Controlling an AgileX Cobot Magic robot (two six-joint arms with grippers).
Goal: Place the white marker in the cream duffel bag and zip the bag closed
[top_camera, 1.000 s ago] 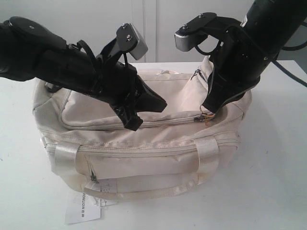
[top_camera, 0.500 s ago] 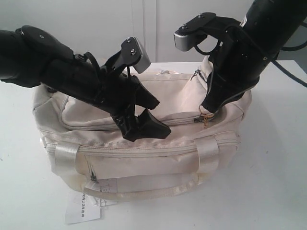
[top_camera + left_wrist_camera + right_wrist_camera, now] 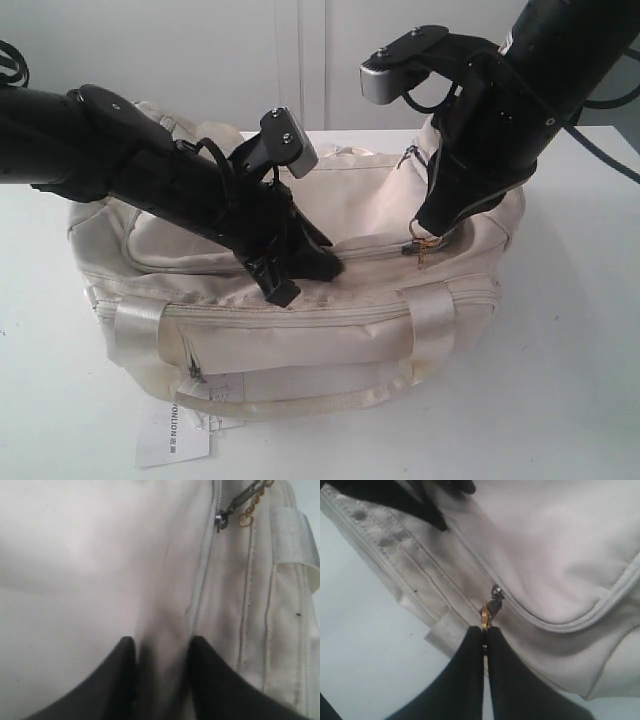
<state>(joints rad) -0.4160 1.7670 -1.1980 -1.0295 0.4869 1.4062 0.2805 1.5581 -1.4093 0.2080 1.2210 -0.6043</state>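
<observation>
The cream duffel bag (image 3: pixel 300 320) lies on the white table, front handles toward the camera. My left gripper (image 3: pixel 305 268) presses down on the bag's top panel beside the main zipper line. Its jaws stand partly apart with a raised fold of cream fabric pinched between them (image 3: pixel 162 647). My right gripper (image 3: pixel 424 233) is shut on the gold chain (image 3: pixel 484 616) of the grey zipper pull (image 3: pixel 495 597), near the bag's right end. The same zipper pull (image 3: pixel 220 519) shows just beyond my left fingers (image 3: pixel 125 650). The white marker is out of view.
A white paper tag (image 3: pixel 175 435) sticks out from under the bag's front left corner. The shiny front handle (image 3: pixel 300 402) droops over the front pocket. Bare white table (image 3: pixel 570 380) surrounds the bag, with a wall close behind.
My left gripper opened wide, dropped onto the bag's top and closed partway on a fold of fabric. My right gripper kept its grip on the zipper pull and edged slightly left.
</observation>
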